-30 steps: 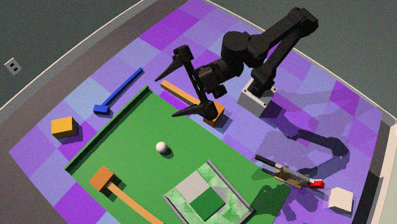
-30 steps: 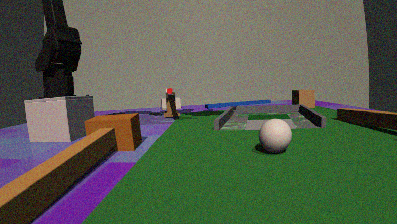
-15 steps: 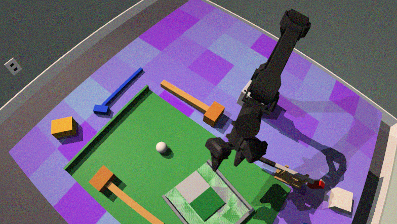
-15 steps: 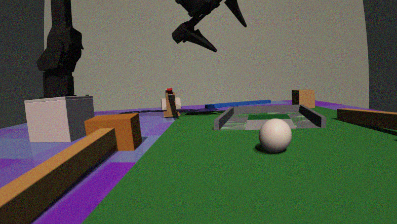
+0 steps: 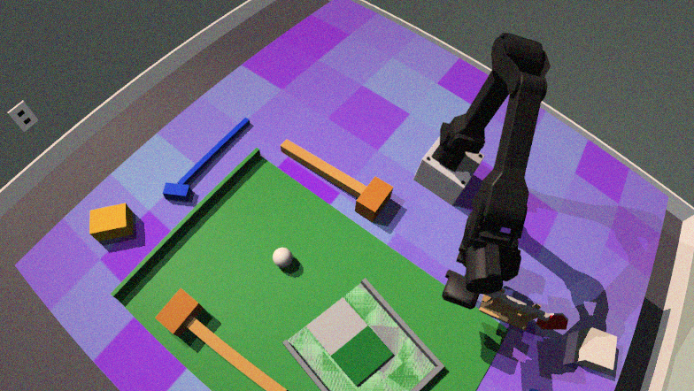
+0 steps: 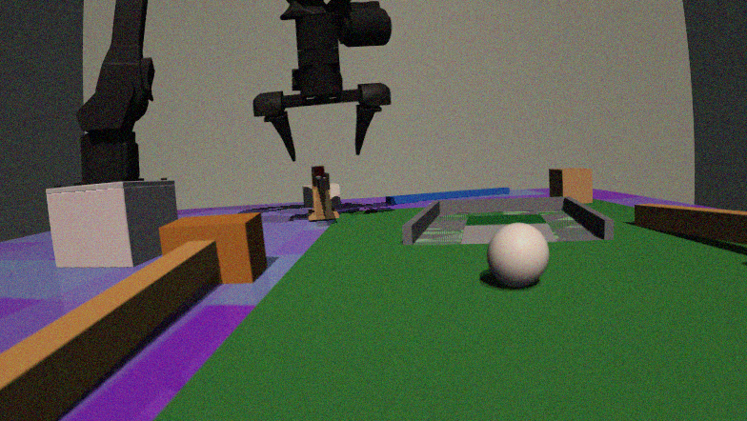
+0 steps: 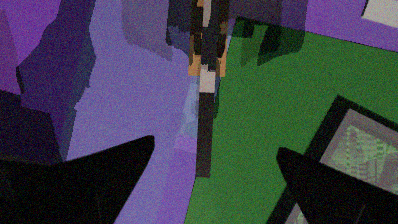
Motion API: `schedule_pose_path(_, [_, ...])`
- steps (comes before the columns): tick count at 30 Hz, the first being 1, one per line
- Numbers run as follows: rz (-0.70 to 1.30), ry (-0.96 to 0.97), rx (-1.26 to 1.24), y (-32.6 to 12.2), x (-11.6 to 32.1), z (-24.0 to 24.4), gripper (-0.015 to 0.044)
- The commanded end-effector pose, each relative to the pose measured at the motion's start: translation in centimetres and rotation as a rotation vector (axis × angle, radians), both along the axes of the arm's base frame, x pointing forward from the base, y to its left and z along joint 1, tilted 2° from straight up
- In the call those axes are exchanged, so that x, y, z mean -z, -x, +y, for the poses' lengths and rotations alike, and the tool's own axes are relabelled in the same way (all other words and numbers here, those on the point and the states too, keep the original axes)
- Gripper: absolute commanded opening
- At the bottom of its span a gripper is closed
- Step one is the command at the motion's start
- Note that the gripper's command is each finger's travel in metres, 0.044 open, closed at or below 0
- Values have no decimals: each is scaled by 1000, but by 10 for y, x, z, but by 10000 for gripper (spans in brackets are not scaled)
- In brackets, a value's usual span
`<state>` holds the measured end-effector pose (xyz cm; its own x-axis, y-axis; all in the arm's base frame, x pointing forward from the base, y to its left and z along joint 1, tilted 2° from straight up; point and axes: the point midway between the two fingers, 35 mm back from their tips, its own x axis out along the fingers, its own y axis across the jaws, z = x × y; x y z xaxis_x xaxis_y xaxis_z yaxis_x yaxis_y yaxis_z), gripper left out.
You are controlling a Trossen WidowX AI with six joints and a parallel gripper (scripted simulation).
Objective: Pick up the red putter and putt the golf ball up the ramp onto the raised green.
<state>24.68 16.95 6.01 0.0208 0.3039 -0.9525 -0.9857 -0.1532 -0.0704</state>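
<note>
The red putter lies in a wooden stand [image 5: 510, 310] [image 6: 322, 209] beside the mat's edge. Its red head [image 5: 552, 321] [image 6: 317, 170] is at the far end; its dark handle [image 7: 204, 135] points towards the bottom of the wrist view. My gripper [image 6: 326, 156] [image 7: 214, 147] is open and empty, pointing down above the putter, with the handle showing between its fingertips in the wrist view. In the top view the arm hides the handle. The white golf ball [image 5: 281, 257] [image 6: 517, 254] rests on the mat before the grey ramp [image 5: 337, 325] [image 6: 486, 233] and raised green [image 5: 362, 354] [image 6: 504, 219].
One orange mallet [image 5: 373, 196] [image 6: 230, 246] lies near the arm's base, another [image 5: 179, 310] on the mat's far side. A blue putter [image 5: 213, 151] and a yellow block [image 5: 109, 223] lie beyond the mat's raised edge. A white block [image 5: 597, 347] stands near the putter head. Grey walls [image 5: 403, 323] flank the ramp.
</note>
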Motion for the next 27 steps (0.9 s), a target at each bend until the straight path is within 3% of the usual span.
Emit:
schedule_pose_path(1, [26,2,-31,6,2,1,440])
schedule_pose_path(27, [26,2,-31,5,50,2,440])
